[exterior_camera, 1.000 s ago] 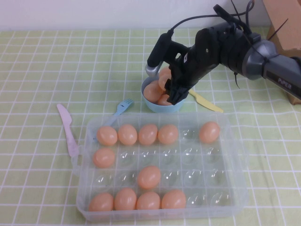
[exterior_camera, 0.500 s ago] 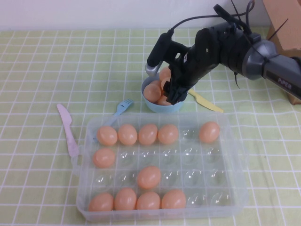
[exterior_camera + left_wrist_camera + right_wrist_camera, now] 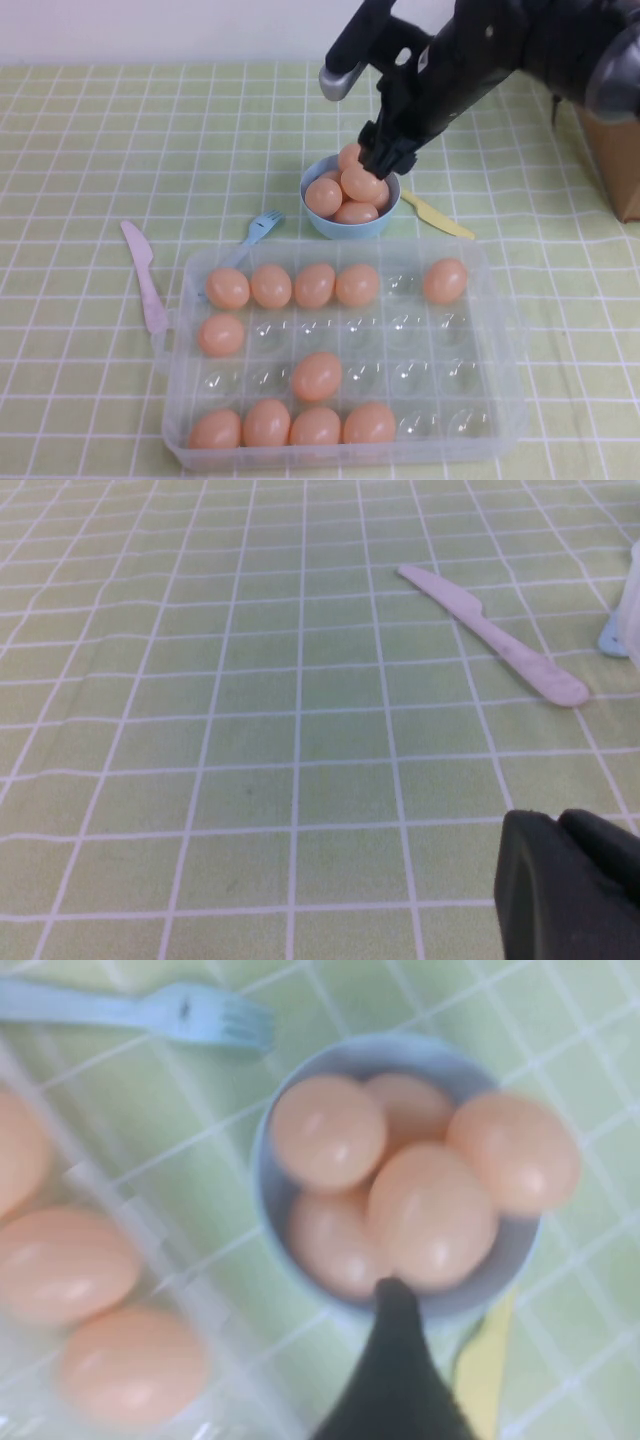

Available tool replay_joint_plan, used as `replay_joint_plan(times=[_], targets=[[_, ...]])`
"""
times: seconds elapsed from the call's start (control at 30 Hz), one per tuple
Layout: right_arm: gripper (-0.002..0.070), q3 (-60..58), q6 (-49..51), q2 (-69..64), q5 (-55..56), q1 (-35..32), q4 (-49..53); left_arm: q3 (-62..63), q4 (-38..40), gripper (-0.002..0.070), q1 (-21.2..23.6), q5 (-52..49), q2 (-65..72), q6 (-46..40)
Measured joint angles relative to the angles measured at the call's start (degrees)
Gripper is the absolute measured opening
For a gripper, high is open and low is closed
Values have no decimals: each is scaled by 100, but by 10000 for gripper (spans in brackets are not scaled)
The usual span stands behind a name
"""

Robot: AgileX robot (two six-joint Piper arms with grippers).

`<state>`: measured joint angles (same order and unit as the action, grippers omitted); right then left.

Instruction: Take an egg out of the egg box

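The clear egg box [image 3: 500,300] lies at the near middle of the table and holds several peach eggs such as one [image 3: 317,376] in its cups. Its corner with eggs also shows in the right wrist view [image 3: 60,1265]. A light-blue bowl [image 3: 322,224] behind it holds several more eggs [image 3: 362,186], also seen in the right wrist view [image 3: 430,1215]. My right gripper [image 3: 385,155] hovers just above the bowl, open and empty; one dark finger [image 3: 395,1360] shows. My left gripper [image 3: 560,825] is shut and empty over bare cloth, out of the high view.
A pink plastic knife [image 3: 143,275] lies left of the box, also in the left wrist view [image 3: 495,635]. A blue fork [image 3: 262,225] lies between knife and bowl. A yellow knife [image 3: 437,215] lies right of the bowl. A cardboard box [image 3: 612,140] stands at the far right.
My right gripper has risen out of the bowl and stands higher and farther back. The egg it was beside now rests on top of the pile in the bowl.
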<state>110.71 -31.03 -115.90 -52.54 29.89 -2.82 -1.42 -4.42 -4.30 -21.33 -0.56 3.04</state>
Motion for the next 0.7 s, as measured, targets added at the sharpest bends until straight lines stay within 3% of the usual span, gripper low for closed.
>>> replay_joint_plan(times=[0.1,0.23,0.3,0.47,0.7], targets=[[393,-15,330,254,-512,0,-9,0,0,-3,0,0,0,0],[120,-566,515,770,-592,0,-107,0,0,-3,0,0,0,0],[43,-1105,570,1172,-305,0,-248,0,0,-3,0,0,0,0],[-8,-2752,794,2369,1055,62,-513,0,0,-3,0,0,0,0],[-15,-5110,804,4449,3213,166,-1089,0,0,-3,0,0,0,0]])
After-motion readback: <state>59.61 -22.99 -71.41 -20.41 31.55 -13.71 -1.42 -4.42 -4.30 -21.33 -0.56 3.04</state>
